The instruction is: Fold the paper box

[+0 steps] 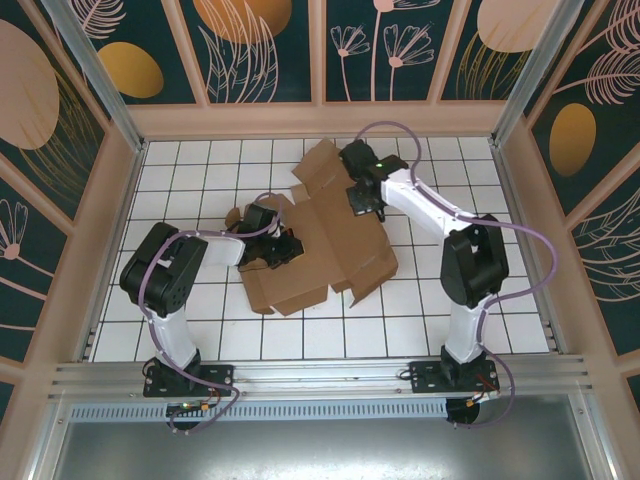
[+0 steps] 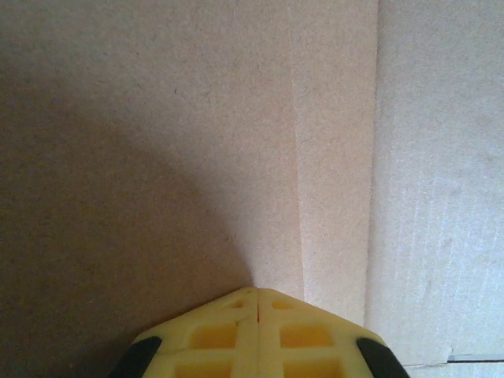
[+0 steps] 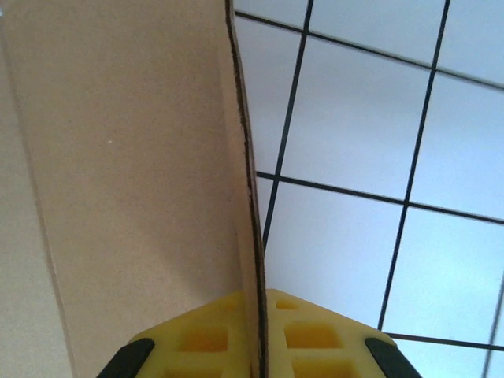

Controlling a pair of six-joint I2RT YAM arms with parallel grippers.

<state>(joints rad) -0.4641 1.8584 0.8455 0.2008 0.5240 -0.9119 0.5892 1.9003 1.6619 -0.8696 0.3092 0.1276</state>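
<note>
The paper box (image 1: pixel 335 250) is a brown die-cut cardboard sheet lying partly unfolded in the middle of the tiled floor, with a flap (image 1: pixel 322 165) raised at its far side. My left gripper (image 1: pixel 285 247) rests on the sheet's left part. In the left wrist view its yellow fingers are shut (image 2: pixel 257 290) with nothing between them, tips against the cardboard (image 2: pixel 197 118). My right gripper (image 1: pixel 362 203) is at the sheet's far right. In the right wrist view it is shut (image 3: pixel 260 295) on the edge of an upright cardboard flap (image 3: pixel 142 157).
White tiles with dark grout (image 1: pixel 450 180) surround the sheet and show beyond the flap (image 3: pixel 354 157). A low beige wall (image 1: pixel 320 120) and metal corner posts (image 1: pixel 540 60) enclose the floor. A small brown flap of the sheet lies at its left edge.
</note>
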